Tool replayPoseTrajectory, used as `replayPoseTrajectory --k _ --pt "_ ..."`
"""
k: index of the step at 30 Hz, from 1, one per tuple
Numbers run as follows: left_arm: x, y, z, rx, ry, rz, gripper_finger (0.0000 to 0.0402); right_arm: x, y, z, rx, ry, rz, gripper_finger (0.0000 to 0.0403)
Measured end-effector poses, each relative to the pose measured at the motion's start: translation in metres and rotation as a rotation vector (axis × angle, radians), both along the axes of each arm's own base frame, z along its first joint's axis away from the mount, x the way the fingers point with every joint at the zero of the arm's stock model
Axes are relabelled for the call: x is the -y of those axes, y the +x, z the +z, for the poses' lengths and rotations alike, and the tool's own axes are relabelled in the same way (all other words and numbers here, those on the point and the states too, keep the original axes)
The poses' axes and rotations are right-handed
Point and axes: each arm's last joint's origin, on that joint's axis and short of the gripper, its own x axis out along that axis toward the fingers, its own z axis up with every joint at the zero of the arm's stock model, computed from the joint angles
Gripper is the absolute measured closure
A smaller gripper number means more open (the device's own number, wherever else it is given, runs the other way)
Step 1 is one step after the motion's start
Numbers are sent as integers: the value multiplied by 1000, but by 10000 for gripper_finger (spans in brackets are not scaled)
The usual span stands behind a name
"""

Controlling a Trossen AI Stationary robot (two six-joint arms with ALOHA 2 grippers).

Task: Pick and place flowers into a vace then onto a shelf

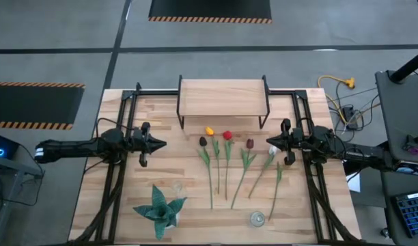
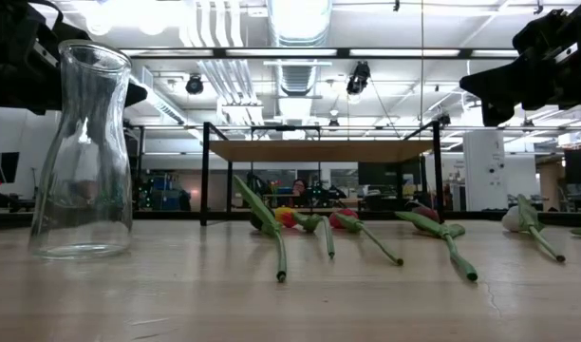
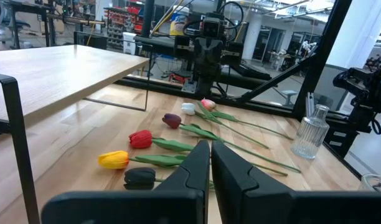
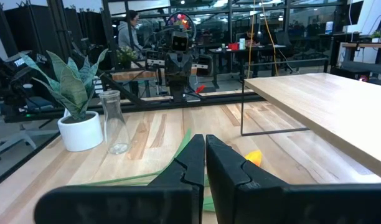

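Several artificial tulips [image 1: 227, 160] lie side by side on the table's middle, heads toward the shelf [image 1: 223, 97], a raised light-wood board on black legs at the far edge. Their heads are yellow [image 3: 113, 160], red [image 3: 141, 139], black [image 3: 139, 178], maroon [image 3: 172, 120] and white-pink [image 3: 197, 106]. A clear glass vase [image 2: 82, 152] stands nearer the near edge, left of the stems. My left gripper [image 1: 161, 143] hovers shut to the left of the heads. My right gripper [image 1: 269, 142] hovers shut just right of them, above the white head [image 1: 273, 150]. Both also show in their wrist views, left gripper [image 3: 210, 162] and right gripper [image 4: 205, 155].
A spiky teal-green plant in a white pot [image 1: 159, 208] stands near the near-left edge beside the vase [image 4: 116, 121]. A small ribbed glass bottle [image 1: 257, 219] stands at the near edge, right of the middle. Black arm frames run along both table sides. People show in the room beyond.
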Motion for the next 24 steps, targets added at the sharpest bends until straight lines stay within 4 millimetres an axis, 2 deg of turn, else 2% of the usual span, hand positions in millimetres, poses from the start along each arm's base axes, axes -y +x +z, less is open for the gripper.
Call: replayPoseTrajectory --k 4,7,13,22,24 --pt "0 0 0 0 2 3 402 0 0 0 0 0 0 394" --pt "-3 0 0 0 21 90 402 0 0 0 -1 0 0 394" --pt "-3 0 0 -7 24 92 402 0 0 6 59 -19 0 394" --pt "-3 0 0 -7 24 91 402 -1 -3 21 228 181 31 394" --pt "-3 0 0 -7 24 91 402 0 -4 24 258 288 34 394"
